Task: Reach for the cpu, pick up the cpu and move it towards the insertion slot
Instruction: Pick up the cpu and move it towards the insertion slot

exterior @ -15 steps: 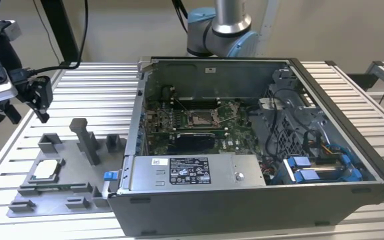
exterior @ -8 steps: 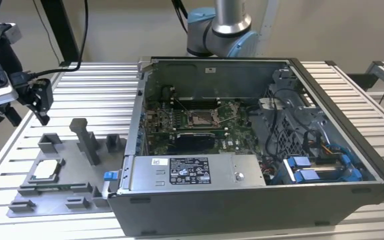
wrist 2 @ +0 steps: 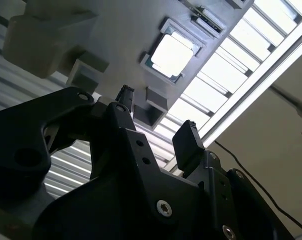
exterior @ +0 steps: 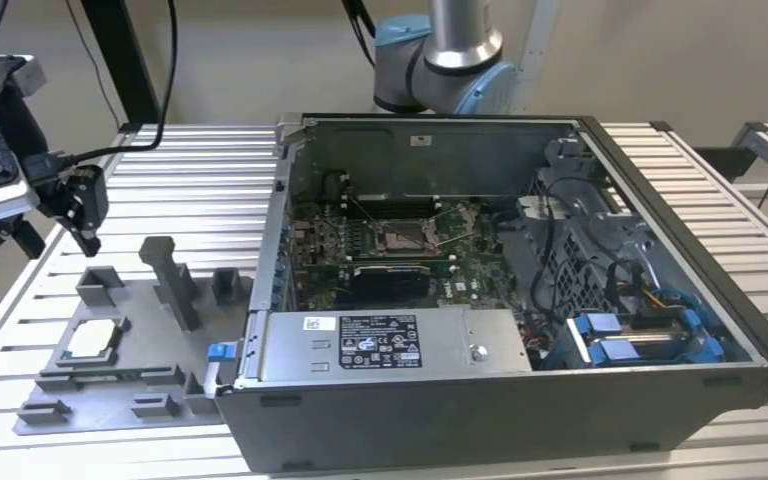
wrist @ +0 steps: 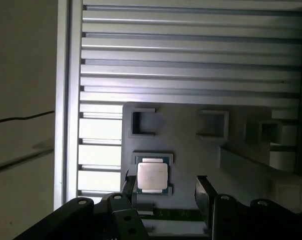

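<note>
The exterior view took in the whole layout. An open computer case [exterior: 491,410] lay on the slatted metal tabletop [exterior: 184,165]. The insertion slot [exterior: 404,237], a square metal frame with a dark centre, sat on the green motherboard [exterior: 471,285] inside it. A silver power supply [exterior: 384,345] lay along the case's near side. A grey fixture [exterior: 131,395] rested on the tabletop at the exterior view's left of the case. The cpu [exterior: 95,340] lay flat in a square pocket of that fixture, well apart from the slot.

The gripper [exterior: 57,228] hung above the tabletop at the exterior view's left edge. It was raised off the fixture, clear of the cpu and pointing downward. The arm's grey and blue base joints [exterior: 440,55] stood behind the case.

Both wrist views looked along the gripper toward the fixture. In the first wrist view the two black fingers [wrist: 129,187] of the gripper [wrist: 166,192] stood apart with nothing between them. The cpu [wrist: 152,176] showed its pale metal top, seated in the fixture [wrist: 191,150] beyond them. In the second wrist view the gripper [wrist 2: 156,117] was seen from the opposite side, its fingers [wrist 2: 187,140] likewise spread. There the cpu [wrist 2: 172,54] glared bright in its pocket of the fixture [wrist 2: 115,30].
</note>
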{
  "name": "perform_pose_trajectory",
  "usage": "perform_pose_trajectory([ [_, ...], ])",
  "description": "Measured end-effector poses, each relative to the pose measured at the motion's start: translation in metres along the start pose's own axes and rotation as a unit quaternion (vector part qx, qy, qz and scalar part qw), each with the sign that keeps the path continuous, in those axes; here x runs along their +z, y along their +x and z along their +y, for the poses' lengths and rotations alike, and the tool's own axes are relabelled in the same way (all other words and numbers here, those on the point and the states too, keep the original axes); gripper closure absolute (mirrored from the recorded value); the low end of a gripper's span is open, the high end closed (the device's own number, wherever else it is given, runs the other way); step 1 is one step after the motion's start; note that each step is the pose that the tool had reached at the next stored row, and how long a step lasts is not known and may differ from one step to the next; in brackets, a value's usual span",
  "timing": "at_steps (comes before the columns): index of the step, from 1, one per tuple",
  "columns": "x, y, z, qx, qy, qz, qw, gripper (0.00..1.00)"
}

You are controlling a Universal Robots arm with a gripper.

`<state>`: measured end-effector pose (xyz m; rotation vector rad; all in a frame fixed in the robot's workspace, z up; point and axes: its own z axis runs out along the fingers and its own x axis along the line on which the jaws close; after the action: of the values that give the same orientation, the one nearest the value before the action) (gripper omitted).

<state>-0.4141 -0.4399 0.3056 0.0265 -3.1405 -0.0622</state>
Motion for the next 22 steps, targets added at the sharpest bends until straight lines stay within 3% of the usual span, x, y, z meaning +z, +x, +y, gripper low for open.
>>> perform_pose_trajectory([
  [10, 0.0078, 0.0, -0.0014, 0.0, 0.0, 0.0, 1.0, 0.0],
  [22, 0.0099, 0.0, -0.0015, 0.0, -0.0001, -0.0001, 1.0, 0.0],
])
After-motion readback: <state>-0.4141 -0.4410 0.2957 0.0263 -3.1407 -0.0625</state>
